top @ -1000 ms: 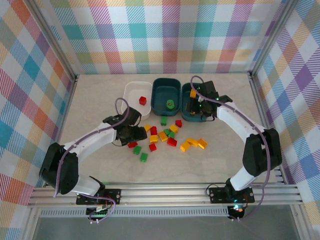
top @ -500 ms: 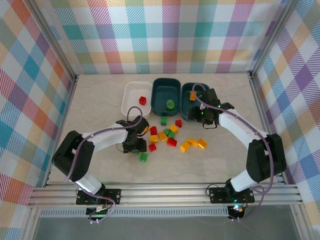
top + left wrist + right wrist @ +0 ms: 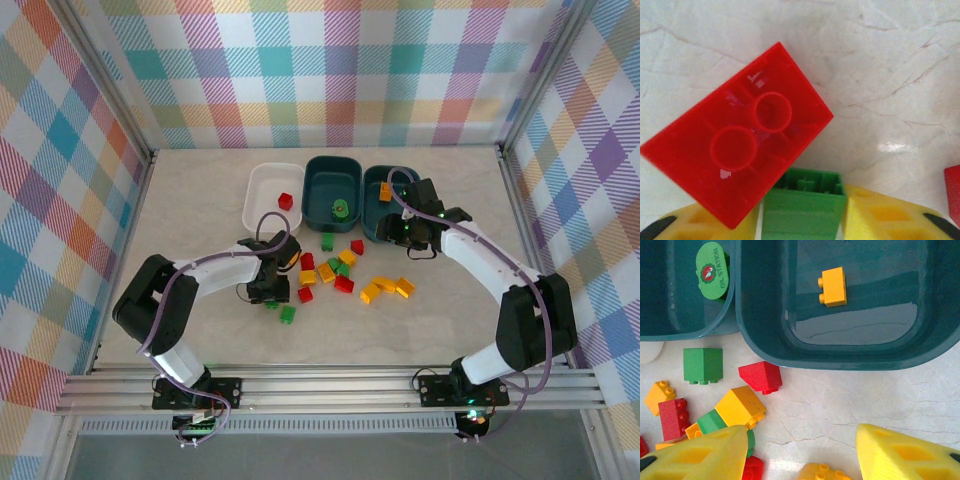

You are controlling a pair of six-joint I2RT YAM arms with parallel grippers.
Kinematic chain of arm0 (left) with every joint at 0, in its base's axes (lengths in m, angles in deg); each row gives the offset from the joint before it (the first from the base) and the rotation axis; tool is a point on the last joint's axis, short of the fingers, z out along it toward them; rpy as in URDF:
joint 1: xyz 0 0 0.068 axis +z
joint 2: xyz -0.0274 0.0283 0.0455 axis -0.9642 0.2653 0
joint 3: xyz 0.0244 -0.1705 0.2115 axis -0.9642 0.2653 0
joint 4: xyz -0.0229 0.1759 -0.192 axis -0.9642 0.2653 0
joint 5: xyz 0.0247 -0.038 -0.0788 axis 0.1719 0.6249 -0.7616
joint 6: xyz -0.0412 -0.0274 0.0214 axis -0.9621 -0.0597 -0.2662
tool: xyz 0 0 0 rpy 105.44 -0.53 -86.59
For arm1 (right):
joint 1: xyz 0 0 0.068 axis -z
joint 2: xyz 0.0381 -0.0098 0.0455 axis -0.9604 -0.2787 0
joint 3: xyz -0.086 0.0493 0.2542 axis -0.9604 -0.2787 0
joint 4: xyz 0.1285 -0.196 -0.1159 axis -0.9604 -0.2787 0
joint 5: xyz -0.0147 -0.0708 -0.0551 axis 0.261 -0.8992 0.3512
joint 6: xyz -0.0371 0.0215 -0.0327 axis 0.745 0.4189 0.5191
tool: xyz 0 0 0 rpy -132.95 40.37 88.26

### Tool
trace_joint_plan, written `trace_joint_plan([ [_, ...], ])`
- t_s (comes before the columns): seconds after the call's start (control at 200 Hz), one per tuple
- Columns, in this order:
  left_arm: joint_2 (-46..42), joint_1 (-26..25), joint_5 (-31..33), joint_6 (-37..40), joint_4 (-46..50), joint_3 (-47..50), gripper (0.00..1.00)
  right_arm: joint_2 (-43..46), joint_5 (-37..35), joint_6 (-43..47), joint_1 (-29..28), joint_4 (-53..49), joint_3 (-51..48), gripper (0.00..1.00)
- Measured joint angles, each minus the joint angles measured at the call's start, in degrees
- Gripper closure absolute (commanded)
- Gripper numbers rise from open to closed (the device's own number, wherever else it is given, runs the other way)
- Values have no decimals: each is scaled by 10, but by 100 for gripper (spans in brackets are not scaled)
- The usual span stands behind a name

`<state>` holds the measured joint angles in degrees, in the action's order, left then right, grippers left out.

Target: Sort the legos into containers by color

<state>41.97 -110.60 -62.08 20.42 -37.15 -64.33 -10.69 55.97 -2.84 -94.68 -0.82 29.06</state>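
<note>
A small green lego (image 3: 805, 205) sits between the yellow fingers of my left gripper (image 3: 804, 220), which is closing on it low over the table; a red lego (image 3: 740, 155) lies against its front. In the top view the left gripper (image 3: 268, 290) is at the left edge of the loose legos (image 3: 330, 265). My right gripper (image 3: 410, 235) hangs open over bare table (image 3: 801, 432), just in front of the right teal container (image 3: 760, 340), which holds an orange lego (image 3: 833, 286). The middle teal container (image 3: 318, 180) holds a green piece (image 3: 712, 270). The white container (image 3: 258, 190) holds a red lego (image 3: 285, 201).
Red, green and orange legos (image 3: 740, 405) lie scattered beside the right gripper's left finger. Three orange ones (image 3: 385, 288) sit together right of the pile, and a green one (image 3: 287, 314) lies near the left gripper. Checked walls enclose the table.
My left arm moved down at the pile's left edge and its jaws are closing on the green lego. My right gripper drew back from over the right teal container.
</note>
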Motion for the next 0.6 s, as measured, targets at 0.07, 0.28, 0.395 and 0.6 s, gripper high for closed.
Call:
trace_joint_plan([
  [0.07,1,0,1,2,0,-1,64,2,0,0,0,0,-1,41],
  [0.28,1,-7,-2,7,-4,-19,69,12,0,-2,0,-1,-9,41],
  [0.395,-10,-22,-5,7,5,-38,71,14,0,-2,0,0,-9,41],
  [0.6,-31,-47,-4,10,23,-175,70,21,-2,-3,0,0,-15,41],
])
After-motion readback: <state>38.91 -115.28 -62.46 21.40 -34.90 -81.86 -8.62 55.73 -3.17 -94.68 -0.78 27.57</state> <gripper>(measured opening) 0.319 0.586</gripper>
